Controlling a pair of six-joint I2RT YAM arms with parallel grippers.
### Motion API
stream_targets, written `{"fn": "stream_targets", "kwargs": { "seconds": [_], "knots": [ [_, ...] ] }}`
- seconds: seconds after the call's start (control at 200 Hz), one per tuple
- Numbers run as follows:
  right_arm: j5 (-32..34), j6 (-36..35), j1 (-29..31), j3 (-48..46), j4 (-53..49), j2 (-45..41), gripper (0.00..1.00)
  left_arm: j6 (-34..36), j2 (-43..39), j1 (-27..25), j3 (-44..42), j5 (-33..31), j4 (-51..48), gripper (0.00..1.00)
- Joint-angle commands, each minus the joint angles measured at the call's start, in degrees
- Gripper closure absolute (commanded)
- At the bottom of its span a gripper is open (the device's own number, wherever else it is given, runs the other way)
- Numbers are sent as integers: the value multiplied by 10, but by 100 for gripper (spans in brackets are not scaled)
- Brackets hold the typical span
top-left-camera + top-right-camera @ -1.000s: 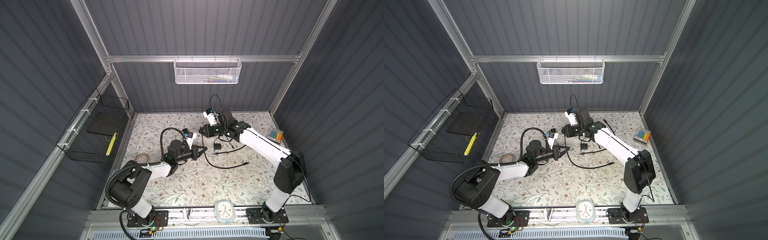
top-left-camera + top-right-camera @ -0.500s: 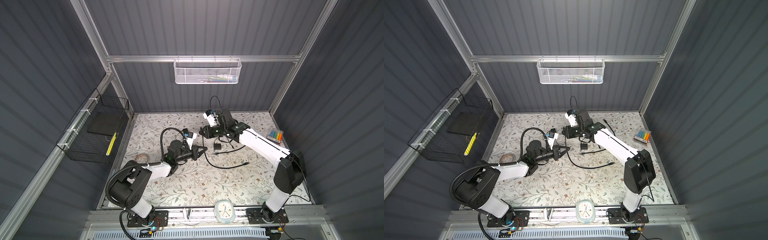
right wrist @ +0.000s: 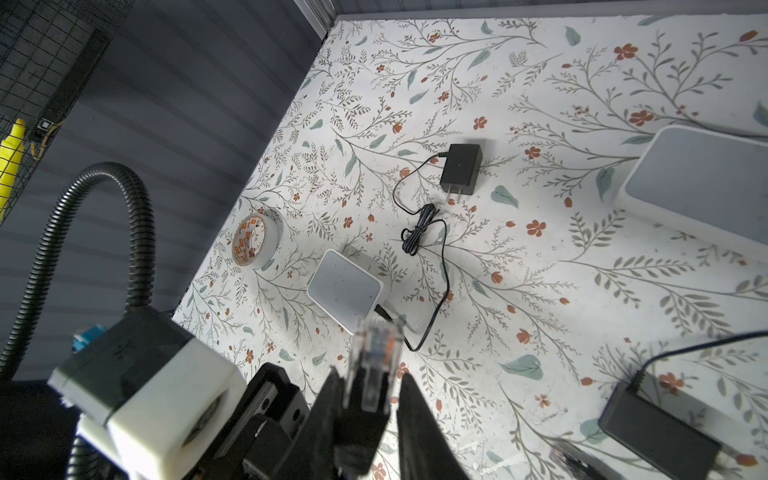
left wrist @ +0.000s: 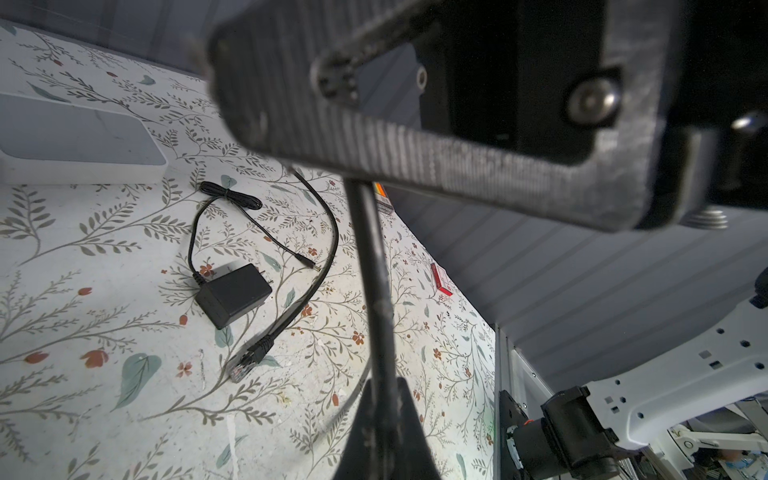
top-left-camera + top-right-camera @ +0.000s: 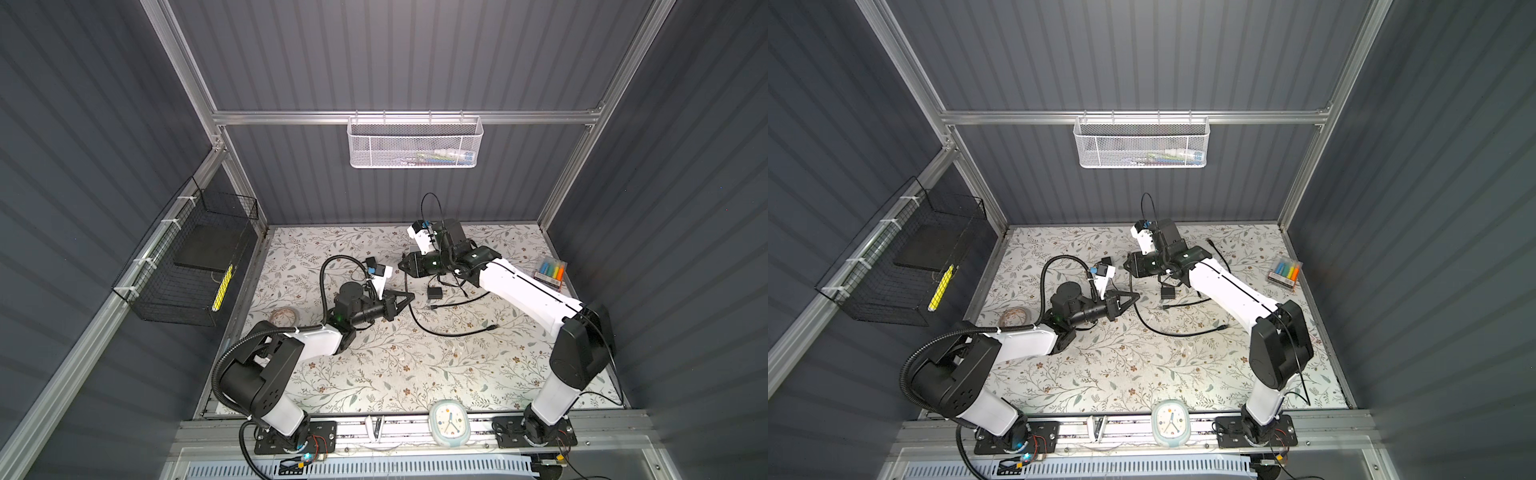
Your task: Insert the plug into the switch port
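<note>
The clear modular plug on its black cable is up off the floral tabletop. It sits between the right gripper's fingers, which stand slightly apart with a sliver of gap on one side. The left gripper is clamped on the cable farther down. A small white square box lies on the table beyond, with a roll of tape near it.

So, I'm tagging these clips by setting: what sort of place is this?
Probably a robot test booth: grey panelled walls on an aluminium frame, two arms bolted to a front rail, hanging wire baskets.
</note>
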Motion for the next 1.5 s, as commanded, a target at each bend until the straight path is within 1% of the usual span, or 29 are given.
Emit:
{"fn": "stream_targets", "kwargs": {
  "seconds": [0.0, 0.25, 0.51, 0.976, 1.246, 1.341, 1.416, 1.491],
  "knots": [
    [12, 2, 1, -12, 11, -25, 73, -14, 15, 1, -6, 0, 39, 100],
    [11, 3, 1, -13, 16, -32, 73, -24, 24, 3, -9, 3, 59, 100],
    [6, 7, 1, -12, 19, -17, 73, -15, 12, 3, -6, 4, 40, 100],
    [-9, 15, 1, -4, 29, -3, 74, -15, 12, 3, -6, 8, 41, 100],
    [-10, 17, 0, -1, 30, 2, 80, -13, 10, 3, -7, 7, 39, 100],
    [-10, 17, 1, 0, 30, -1, 81, -13, 11, 3, -9, 6, 39, 100],
    [-8, 17, 1, -1, 30, -4, 84, -14, 13, 3, -10, 6, 42, 100],
    [-6, 14, 1, -1, 27, -7, 89, -16, 14, 4, -11, 2, 43, 100]
  ]
}}
